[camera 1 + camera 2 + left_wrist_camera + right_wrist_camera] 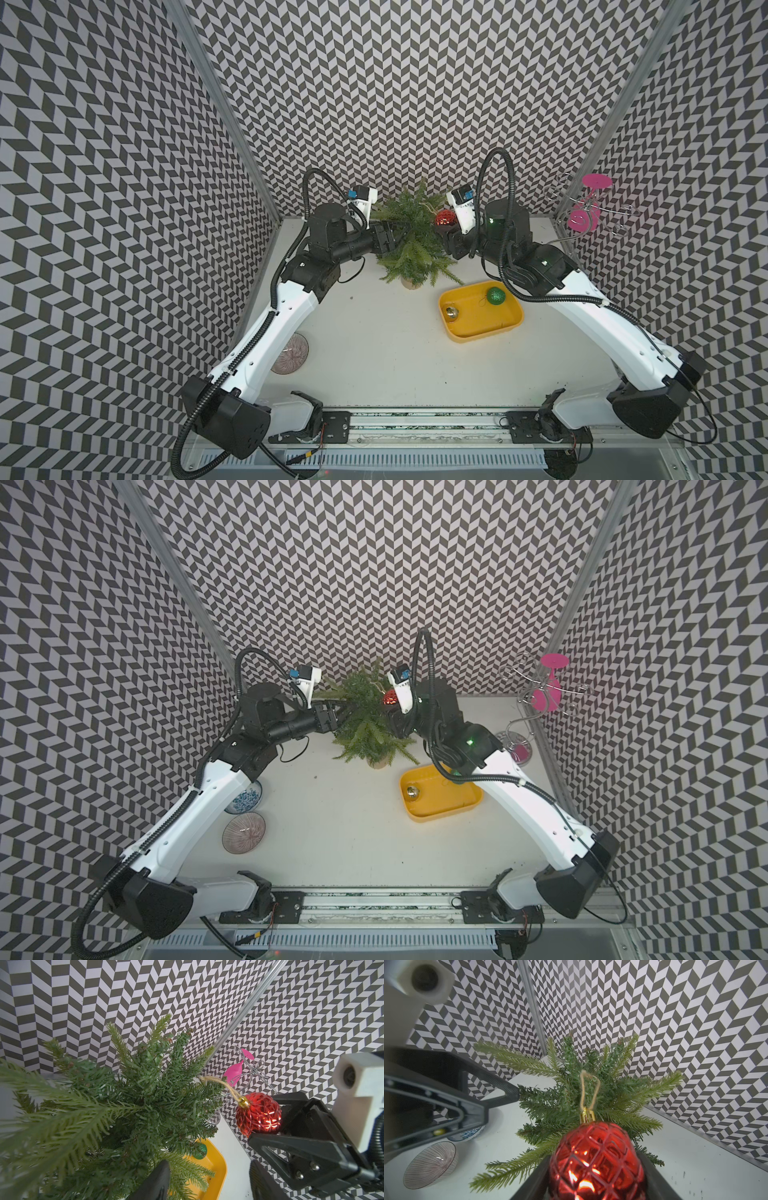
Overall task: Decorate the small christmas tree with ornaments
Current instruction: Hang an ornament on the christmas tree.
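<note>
Clamping the red faceted bauble (pixel 444 217) at two o'clock of the small green fir (pixel 411 245), our right gripper (pixel 593 1155) points its twine loop (pixel 582 1088) toward ten; our left gripper (pixel 397 241) stands parted at nine

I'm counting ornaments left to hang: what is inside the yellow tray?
The yellow tray holds a green glittery bauble and a gold bauble. The right arm's cable crosses its far corner, so a strip of the floor there is covered.
</note>
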`<state>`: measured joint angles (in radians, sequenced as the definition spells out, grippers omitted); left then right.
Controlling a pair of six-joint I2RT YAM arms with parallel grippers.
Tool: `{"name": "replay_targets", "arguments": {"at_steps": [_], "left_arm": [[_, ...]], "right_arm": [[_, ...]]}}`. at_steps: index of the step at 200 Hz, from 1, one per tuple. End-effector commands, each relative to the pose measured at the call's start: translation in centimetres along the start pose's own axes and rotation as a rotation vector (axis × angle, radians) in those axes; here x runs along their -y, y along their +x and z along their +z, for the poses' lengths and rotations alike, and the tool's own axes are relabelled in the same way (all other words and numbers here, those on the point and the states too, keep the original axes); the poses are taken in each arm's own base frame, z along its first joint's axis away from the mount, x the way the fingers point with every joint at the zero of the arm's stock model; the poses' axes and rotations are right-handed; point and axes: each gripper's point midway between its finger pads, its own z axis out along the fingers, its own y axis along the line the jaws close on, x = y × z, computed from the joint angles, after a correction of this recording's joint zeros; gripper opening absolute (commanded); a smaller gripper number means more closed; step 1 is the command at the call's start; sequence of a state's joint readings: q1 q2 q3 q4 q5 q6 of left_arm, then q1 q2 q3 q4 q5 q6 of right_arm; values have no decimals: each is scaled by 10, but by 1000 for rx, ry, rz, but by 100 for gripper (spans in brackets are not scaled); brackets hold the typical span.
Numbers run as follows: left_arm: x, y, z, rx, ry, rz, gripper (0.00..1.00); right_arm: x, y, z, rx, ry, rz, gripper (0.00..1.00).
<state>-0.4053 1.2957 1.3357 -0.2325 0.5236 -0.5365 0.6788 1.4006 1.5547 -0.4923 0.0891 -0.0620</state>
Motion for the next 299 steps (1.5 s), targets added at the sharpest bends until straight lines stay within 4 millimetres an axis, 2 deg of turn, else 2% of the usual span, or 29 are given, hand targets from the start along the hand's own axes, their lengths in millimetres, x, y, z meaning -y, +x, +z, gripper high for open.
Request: {"name": "replay_targets", "arguments": {"at_steps": [1, 29, 77, 133, 179, 228, 299], "left_arm": [[3, -1, 0, 6, 23, 8, 63], [3, -1, 0, 4, 23, 6, 63], [2, 1, -1, 2, 21, 3, 63], [3, 3, -5, 7, 19, 0, 63], [4, 2, -7, 11, 21, 0, 63], [5, 2, -8, 13, 23, 1, 63], [7, 2, -11, 15, 23, 6, 63]], "right_arm": [[3, -13, -13, 66, 27, -17, 59], [3, -2, -14, 55, 35, -17, 59], [1, -1, -20, 96, 37, -16, 59], [-10, 6, -14, 92, -4, 3, 59], [-15, 25, -4, 46, -19, 18, 59], [-16, 25, -2, 48, -21, 27, 60], [-19, 14, 0, 62, -39, 36, 68]]}}
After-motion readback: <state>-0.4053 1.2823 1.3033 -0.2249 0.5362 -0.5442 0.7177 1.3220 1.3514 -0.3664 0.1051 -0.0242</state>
